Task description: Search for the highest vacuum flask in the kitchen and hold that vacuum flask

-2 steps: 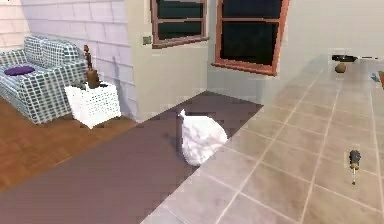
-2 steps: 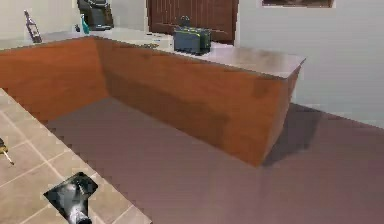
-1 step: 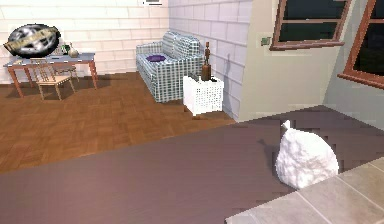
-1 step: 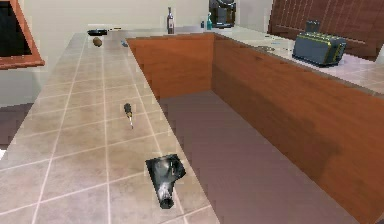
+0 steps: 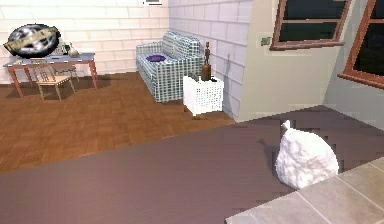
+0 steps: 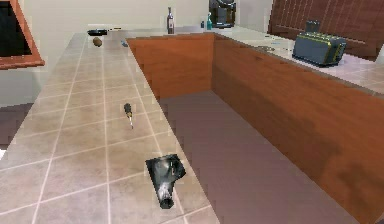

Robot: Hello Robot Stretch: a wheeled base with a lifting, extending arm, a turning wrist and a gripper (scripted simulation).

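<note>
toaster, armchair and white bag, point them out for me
toaster (image 6: 320,50), arm side view, middle of its dark side
armchair (image 5: 172,80), forward view, its checked near side
white bag (image 5: 305,160), forward view, middle of its body

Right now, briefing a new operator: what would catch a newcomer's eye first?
A white knotted bag sits on the dark floor at the forward view's lower right; a blue-and-white checked armchair stands farther back. In the arm side view, a dark object lies on the beige tiled counter near the bottom edge.
</note>
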